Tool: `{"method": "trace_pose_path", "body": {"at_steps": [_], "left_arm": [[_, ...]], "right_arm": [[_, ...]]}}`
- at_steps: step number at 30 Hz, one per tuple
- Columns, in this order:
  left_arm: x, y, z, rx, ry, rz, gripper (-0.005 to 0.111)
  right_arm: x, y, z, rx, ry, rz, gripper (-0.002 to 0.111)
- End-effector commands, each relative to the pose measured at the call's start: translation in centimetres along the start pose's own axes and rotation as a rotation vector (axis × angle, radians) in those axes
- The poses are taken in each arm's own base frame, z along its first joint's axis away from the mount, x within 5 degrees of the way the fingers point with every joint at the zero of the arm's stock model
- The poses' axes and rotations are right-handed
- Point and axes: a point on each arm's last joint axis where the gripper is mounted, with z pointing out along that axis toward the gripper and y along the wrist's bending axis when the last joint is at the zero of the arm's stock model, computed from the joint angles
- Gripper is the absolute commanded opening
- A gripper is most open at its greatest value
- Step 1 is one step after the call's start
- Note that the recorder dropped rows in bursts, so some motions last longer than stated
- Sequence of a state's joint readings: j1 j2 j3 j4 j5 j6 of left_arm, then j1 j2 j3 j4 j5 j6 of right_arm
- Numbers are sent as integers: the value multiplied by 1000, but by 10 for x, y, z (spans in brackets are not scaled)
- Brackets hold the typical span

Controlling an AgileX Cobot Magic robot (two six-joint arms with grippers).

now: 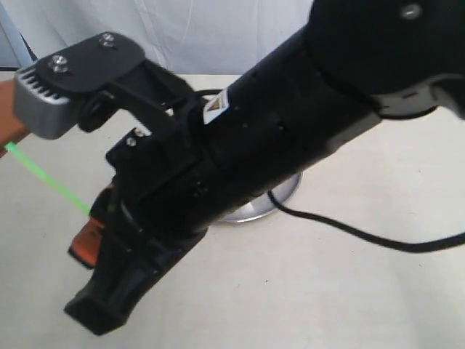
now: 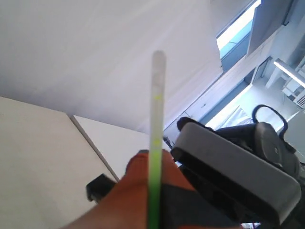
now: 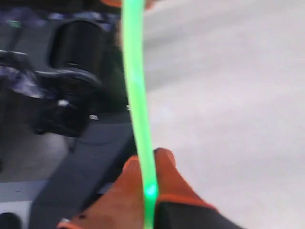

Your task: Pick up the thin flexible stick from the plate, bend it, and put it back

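Note:
The thin neon-green stick (image 1: 51,178) hangs in the air left of the plate, held at both ends. My left gripper (image 2: 151,155) is shut on it, and the whitish end (image 2: 158,59) sticks out past the orange fingers (image 2: 136,174). At the other end my right gripper (image 3: 147,155) is shut on the stick (image 3: 136,86), which bows slightly along its length. In the exterior view the left gripper (image 1: 9,120) sits at the far left edge and the right gripper (image 1: 89,231) lower down. Only a sliver of the silver plate (image 1: 272,202) shows under the right arm.
The bulky black right arm (image 1: 290,123) crosses the exterior view from upper right to lower left, hiding most of the table's middle. Its grey wrist camera housing (image 1: 40,102) is close to the left gripper. A black cable (image 1: 363,236) trails over the beige tabletop (image 1: 349,291).

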State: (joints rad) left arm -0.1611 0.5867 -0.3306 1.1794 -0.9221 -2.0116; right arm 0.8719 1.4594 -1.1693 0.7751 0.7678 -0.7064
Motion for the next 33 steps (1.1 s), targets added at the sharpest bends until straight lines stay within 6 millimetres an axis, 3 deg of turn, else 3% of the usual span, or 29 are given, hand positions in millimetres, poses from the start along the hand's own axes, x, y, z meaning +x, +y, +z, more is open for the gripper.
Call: {"method": "trace_pose_path", "body": {"at_steps": [1,11,23,28,33], "left_arm": [[-14,0,12,75,-36,-67,0],[-45,3,40,230,-35,-180,0],[-53,11,48,246,-63,-195,0],[-48,15,49,198,-18,-76,0],[-36,29,51,44,106,72,0]], "right_arm": [[1,-8,-22,182,16,4,-1],[-10,-22,-13,265,-108,36,-1],[3,-53,40,278,-42,130,-1],[10,-44,40,196,50,156,-1],[1,-16,13,57,-1,115,-1]]}}
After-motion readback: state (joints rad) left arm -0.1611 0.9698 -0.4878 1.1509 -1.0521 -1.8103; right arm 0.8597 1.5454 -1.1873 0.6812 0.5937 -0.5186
